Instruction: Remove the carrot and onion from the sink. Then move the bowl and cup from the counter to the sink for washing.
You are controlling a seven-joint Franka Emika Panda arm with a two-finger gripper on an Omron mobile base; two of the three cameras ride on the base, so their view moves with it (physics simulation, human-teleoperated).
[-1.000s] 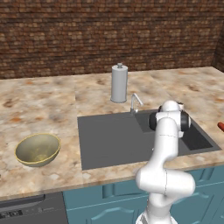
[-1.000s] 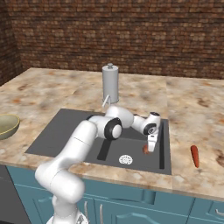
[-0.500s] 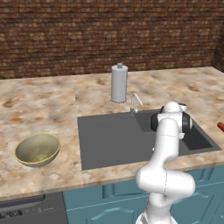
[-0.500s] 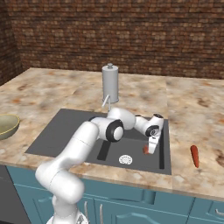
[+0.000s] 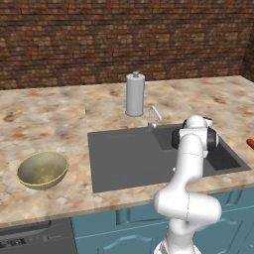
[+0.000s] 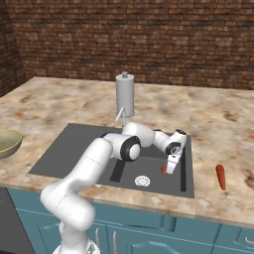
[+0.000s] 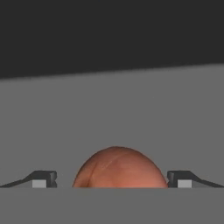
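The onion [image 7: 118, 166], a small reddish-brown ball, lies on the floor of the sink's [image 6: 74, 149] deep basin. My gripper [image 7: 111, 179] is open and reaches down into the basin, one fingertip on each side of the onion with small gaps. From the right base the gripper [image 6: 171, 166] hangs just beside the onion [image 6: 163, 169], near the white drain [image 6: 142, 181]. The carrot [image 6: 221, 177] lies on the counter [image 6: 223, 124] right of the sink. The olive-yellow bowl [image 5: 43, 169] stands on the counter left of the sink [image 5: 124, 158].
A tall grey cylinder with a knob top [image 5: 135, 94] stands behind the sink beside the small silver faucet [image 5: 154, 116]. A brick wall runs along the back of the counter. Teal cabinets are below its front edge.
The hand has sunk lower into the basin, bringing the open fingers down around the onion. Bowl and carrot have not moved.
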